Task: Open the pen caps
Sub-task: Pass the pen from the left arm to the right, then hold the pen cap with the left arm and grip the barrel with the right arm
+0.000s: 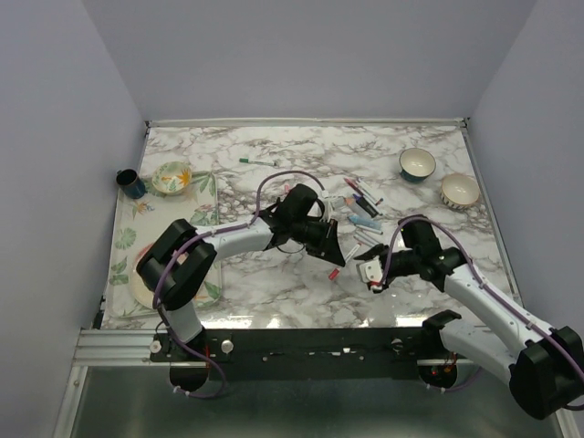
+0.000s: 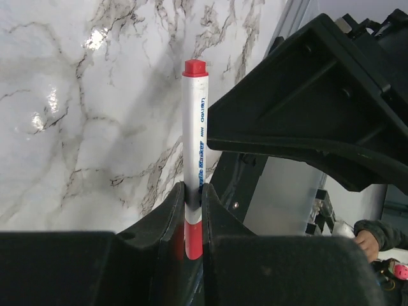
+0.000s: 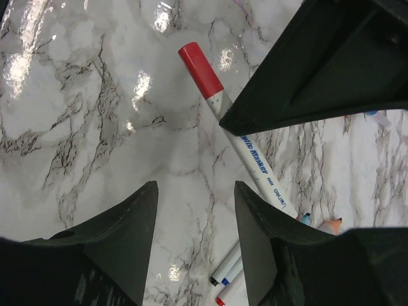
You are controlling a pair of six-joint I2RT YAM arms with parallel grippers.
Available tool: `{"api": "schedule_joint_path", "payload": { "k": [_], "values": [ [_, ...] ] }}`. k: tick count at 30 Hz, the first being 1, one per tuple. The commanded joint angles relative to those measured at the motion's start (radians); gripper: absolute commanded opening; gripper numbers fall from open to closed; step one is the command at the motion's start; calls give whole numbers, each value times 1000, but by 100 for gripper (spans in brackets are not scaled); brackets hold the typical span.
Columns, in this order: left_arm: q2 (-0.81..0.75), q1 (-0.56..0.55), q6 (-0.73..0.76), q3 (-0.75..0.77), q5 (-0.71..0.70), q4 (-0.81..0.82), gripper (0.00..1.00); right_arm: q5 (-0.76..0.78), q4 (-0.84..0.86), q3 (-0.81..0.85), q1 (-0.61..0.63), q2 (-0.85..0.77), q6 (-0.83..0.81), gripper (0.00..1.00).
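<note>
My left gripper (image 1: 334,248) is shut on a white marker (image 2: 194,134) above the table's middle. In the left wrist view the jaws (image 2: 194,190) pinch it where the white body meets its red cap (image 2: 194,234). The printed body sticks out ahead to a small red end plug (image 2: 196,67). In the right wrist view the same red cap (image 3: 199,68) and body (image 3: 261,167) pass under the left finger (image 3: 319,70). My right gripper (image 3: 195,188) is open and empty, just short of the marker; it sits to the marker's right in the top view (image 1: 365,266).
Several other markers lie in a heap (image 1: 363,205) behind the grippers, some showing in the right wrist view (image 3: 229,280). A green pen (image 1: 258,161) lies farther back. Two bowls (image 1: 417,162) (image 1: 459,190) stand back right. A blue cup (image 1: 129,182), a floral bowl (image 1: 172,176) and a placemat (image 1: 137,239) are on the left.
</note>
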Motion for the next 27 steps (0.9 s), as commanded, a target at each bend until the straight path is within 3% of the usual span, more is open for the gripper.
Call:
{"api": "schedule_joint_path", "payload": {
  "k": [1, 22, 27],
  "values": [
    [43, -33, 29, 53, 56, -59, 0, -28, 20, -36, -5, -49, -98, 59],
    [97, -104, 90, 145, 80, -165, 0, -45, -26, -54, -5, -75, -190, 57],
    [97, -122, 87, 169, 82, -171, 0, -52, -59, -70, -5, -64, -259, 50]
  ]
}}
